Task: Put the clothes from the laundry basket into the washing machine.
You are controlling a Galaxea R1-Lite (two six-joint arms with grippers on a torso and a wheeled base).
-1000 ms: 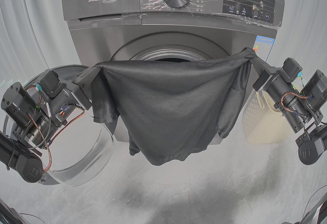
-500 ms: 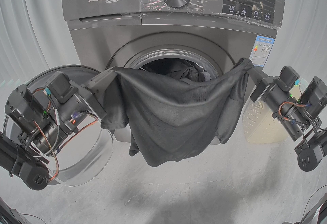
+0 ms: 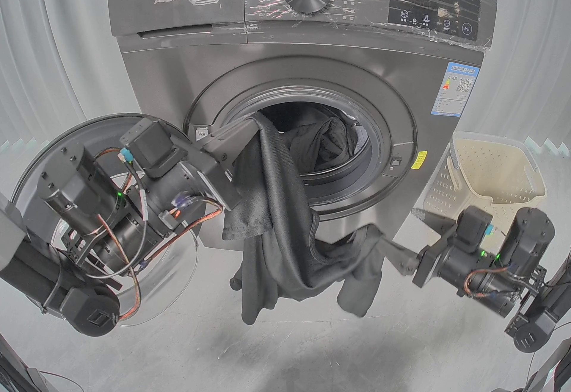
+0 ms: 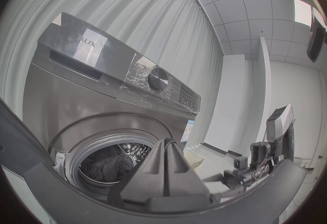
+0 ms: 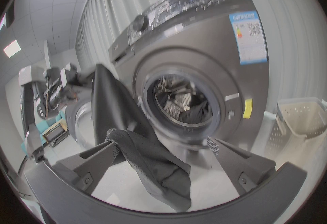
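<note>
A grey front-loading washing machine (image 3: 297,54) stands with its round door (image 3: 71,143) swung open to the left. Dark clothes (image 3: 321,143) lie in the drum, which also shows in the wrist views (image 4: 109,167) (image 5: 184,102). My left gripper (image 3: 250,125) is shut on a corner of a black garment (image 3: 279,220) at the drum opening's left rim; its fingers (image 4: 160,156) are pressed together. The garment sags down in front of the machine. Low on the right, my right gripper (image 3: 401,229) is open (image 5: 162,139), and the garment (image 5: 150,163) drapes over one finger (image 5: 98,153).
A beige perforated laundry basket (image 3: 493,173) stands on the floor right of the machine, also in the right wrist view (image 5: 299,119); no clothes show inside it. The door's glass bowl (image 3: 160,268) juts out under my left arm. Grey floor lies open in front.
The garment was stretched flat between both grippers. My left gripper carried its corner right to the drum rim. My right gripper dropped low and leftward and opened, so the cloth now hangs slack.
</note>
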